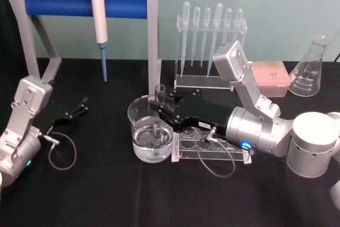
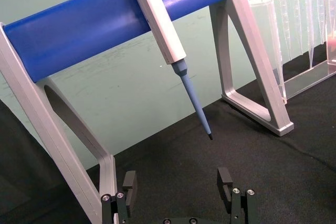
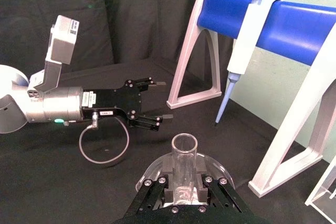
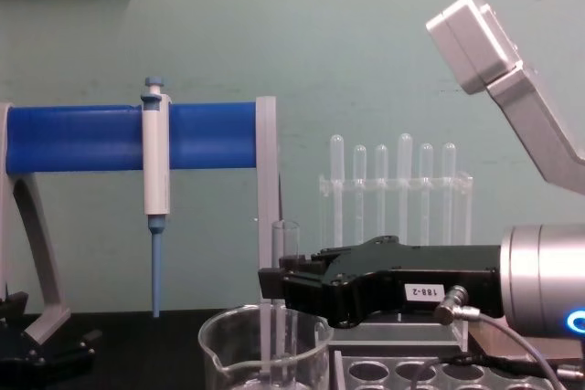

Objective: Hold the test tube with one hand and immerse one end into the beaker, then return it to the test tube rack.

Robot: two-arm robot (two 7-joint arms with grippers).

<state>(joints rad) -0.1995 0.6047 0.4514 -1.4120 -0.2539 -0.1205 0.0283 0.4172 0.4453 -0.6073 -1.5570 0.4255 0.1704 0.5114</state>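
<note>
The black right gripper (image 1: 158, 111) clamps the slim clear glass test tube (image 1: 159, 90) upright inside the wide spouted beaker (image 1: 134, 126), while the left gripper (image 1: 83, 104) idles, fingers spread.

Head view looks down on the black table (image 1: 106, 195). Chest view sits low, looking level across it, close to the beaker (image 4: 224, 358). Left wrist view faces the blue-barred stand (image 2: 105, 19) from nearby; right wrist view peers over the beaker toward it. All four share that stand
</note>
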